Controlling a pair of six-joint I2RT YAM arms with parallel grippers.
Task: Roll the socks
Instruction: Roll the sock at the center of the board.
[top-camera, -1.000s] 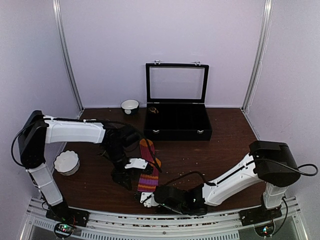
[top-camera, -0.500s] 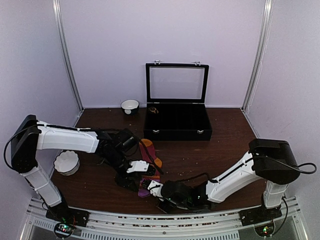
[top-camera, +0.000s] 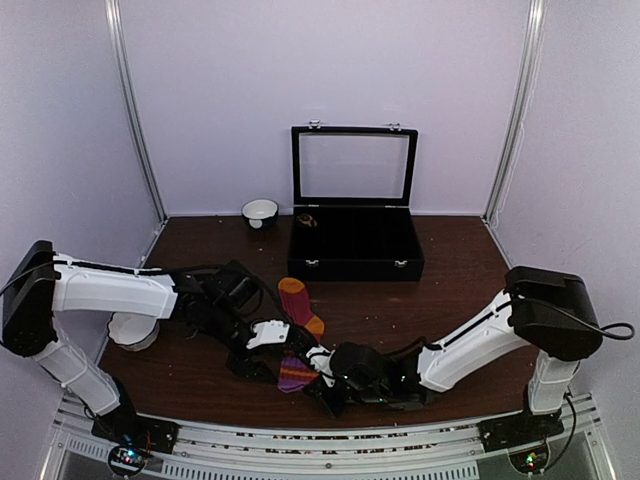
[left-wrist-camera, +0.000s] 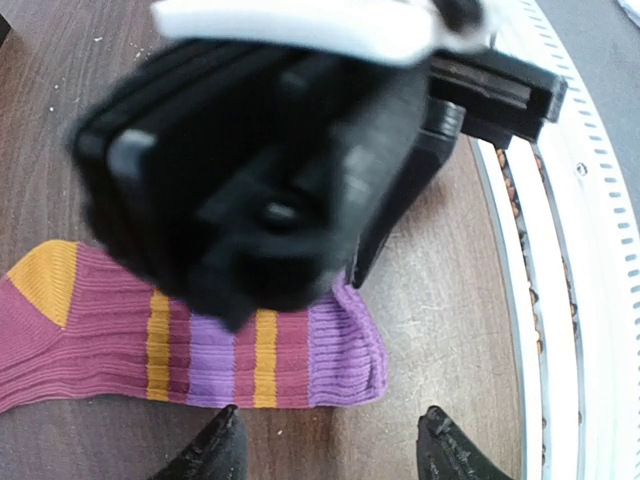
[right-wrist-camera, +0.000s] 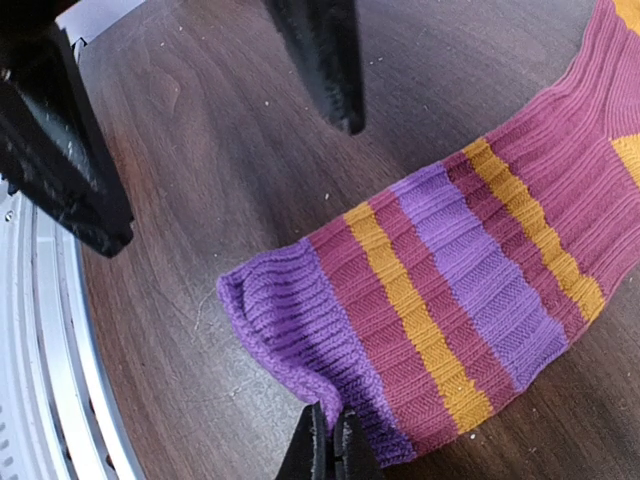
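From above, the left arm (top-camera: 110, 288) and right arm (top-camera: 465, 345) lay low over the table (top-camera: 450, 270), meeting at the striped sock (top-camera: 295, 374) near its front edge. Left wrist: left fingers (left-wrist-camera: 215, 455) hung apart near the cuff (left-wrist-camera: 345, 350). Right wrist: right fingers (right-wrist-camera: 315, 455) clamped the purple cuff.

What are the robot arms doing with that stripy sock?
They are getting ready to roll it up. The right gripper is shut, pinching the purple cuff of the striped sock, which lies stretched out on the table. The left gripper is open, hovering just beside that cuff. No roll has been made yet.
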